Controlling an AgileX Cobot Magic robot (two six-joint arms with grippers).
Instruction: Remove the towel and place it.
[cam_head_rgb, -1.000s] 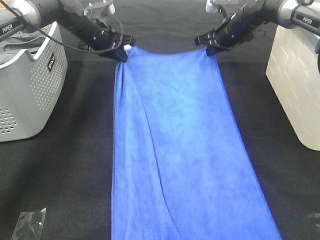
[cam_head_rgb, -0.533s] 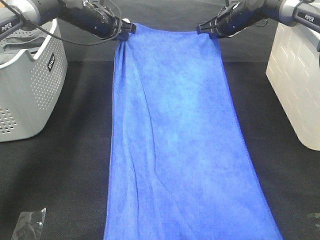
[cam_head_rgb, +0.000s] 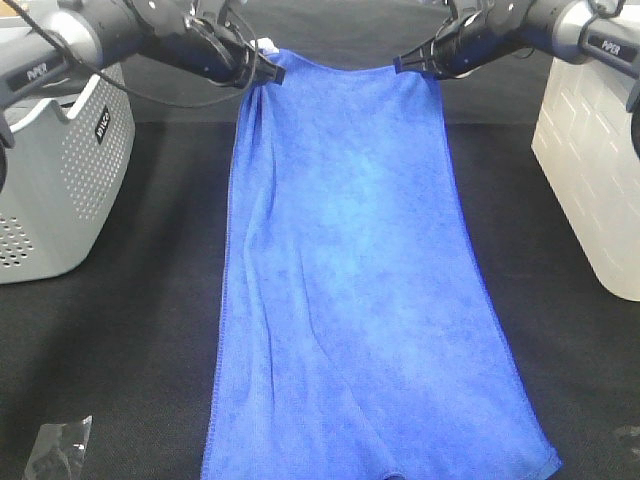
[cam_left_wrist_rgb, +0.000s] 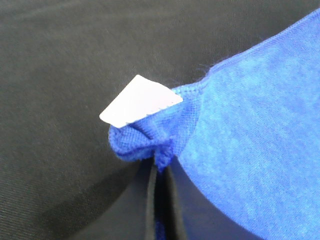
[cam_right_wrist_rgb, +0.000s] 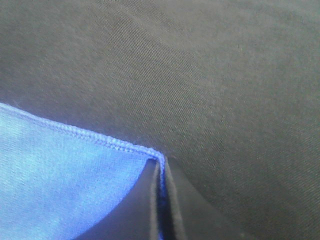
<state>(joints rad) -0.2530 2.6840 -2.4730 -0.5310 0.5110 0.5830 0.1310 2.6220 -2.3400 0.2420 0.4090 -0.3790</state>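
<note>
The near hem of the blue towel (cam_head_rgb: 350, 280) now shows just inside the exterior view. A second ago it ran off the lower edge, so the whole cloth has slid away over the black tabletop (cam_head_rgb: 130, 340). Its length lies spread out, with a long fold down its left side, between the grey perforated basket (cam_head_rgb: 60, 180) and the white bin (cam_head_rgb: 595, 170). At the far end the left gripper (cam_head_rgb: 262, 70) is pinched tight on the bunched corner beside the white tag (cam_left_wrist_rgb: 140, 101). The right gripper (cam_head_rgb: 410, 66) is clamped on the other corner's hem. Both have shifted farther back, and the far edge still sags a little. The towel looks stretched out and ready to be laid down.
</note>
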